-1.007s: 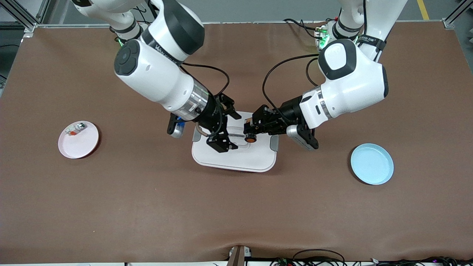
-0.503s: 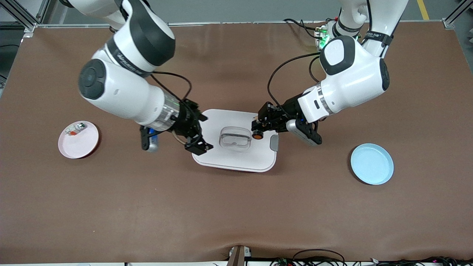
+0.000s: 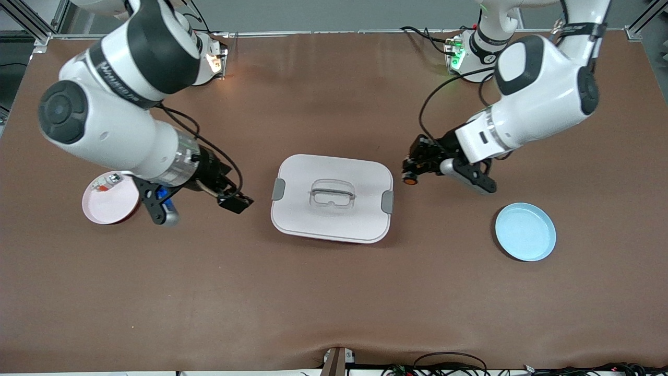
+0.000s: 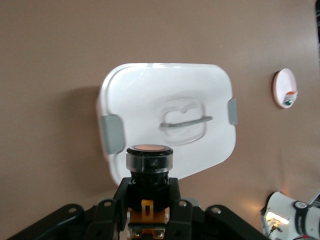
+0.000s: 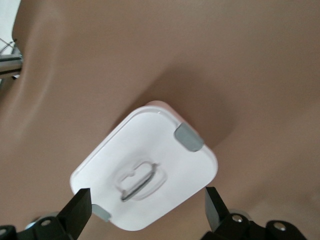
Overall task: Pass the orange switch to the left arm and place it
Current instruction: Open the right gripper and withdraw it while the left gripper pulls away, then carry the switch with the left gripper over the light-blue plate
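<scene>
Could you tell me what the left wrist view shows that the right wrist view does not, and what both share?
Only the left wrist view shows the orange switch clamped in the left gripper, plus the pink plate. Only the right wrist view shows the right gripper with its fingers open and nothing between them. Both show the box with its lid closed on the brown table.

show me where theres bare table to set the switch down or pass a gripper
Widest bare stretch: the table edge nearest the front camera, below the box, pink plate and blue plate. Also free between the box and the arm bases. Tighter beside the box: the left gripper holding the orange switch, and the open right gripper.
</scene>
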Controlling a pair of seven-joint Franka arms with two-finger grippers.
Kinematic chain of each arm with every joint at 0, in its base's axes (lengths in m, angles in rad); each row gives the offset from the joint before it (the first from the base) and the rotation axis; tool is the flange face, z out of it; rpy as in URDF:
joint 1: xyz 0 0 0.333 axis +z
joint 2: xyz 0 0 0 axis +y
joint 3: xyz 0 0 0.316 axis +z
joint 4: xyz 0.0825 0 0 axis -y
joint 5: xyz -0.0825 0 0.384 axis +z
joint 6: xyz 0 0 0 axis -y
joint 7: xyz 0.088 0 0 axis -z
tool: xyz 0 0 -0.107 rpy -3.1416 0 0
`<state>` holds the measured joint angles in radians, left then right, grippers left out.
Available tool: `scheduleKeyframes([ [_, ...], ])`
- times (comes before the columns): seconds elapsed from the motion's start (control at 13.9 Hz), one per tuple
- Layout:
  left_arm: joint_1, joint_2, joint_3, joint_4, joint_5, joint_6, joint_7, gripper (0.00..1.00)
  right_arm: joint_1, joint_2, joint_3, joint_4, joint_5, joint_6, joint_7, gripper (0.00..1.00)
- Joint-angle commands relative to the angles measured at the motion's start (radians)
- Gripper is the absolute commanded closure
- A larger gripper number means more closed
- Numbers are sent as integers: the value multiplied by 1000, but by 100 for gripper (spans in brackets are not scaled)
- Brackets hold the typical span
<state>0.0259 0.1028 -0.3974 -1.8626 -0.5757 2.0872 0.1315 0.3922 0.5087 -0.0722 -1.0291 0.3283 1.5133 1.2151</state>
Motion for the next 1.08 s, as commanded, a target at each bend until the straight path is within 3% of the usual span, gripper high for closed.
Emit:
scheduleKeyframes([
  [0.0, 38, -42, 0, -10, 103, -36, 0, 100, -53, -38, 14, -12, -17, -77, -135, 0],
  [0.36, 109, -38, 3, 31, 258, -110, 0, 100, -72, -55, 14, -52, -112, -155, -362, 0],
  [0.65, 176, -41, 12, 75, 345, -222, 0, 100, -147, -114, 14, -101, -165, -200, -608, 0],
  [1.01, 201, -32, 12, 86, 436, -257, -1, 100, -257, -200, 14, -190, -205, -202, -902, 0],
])
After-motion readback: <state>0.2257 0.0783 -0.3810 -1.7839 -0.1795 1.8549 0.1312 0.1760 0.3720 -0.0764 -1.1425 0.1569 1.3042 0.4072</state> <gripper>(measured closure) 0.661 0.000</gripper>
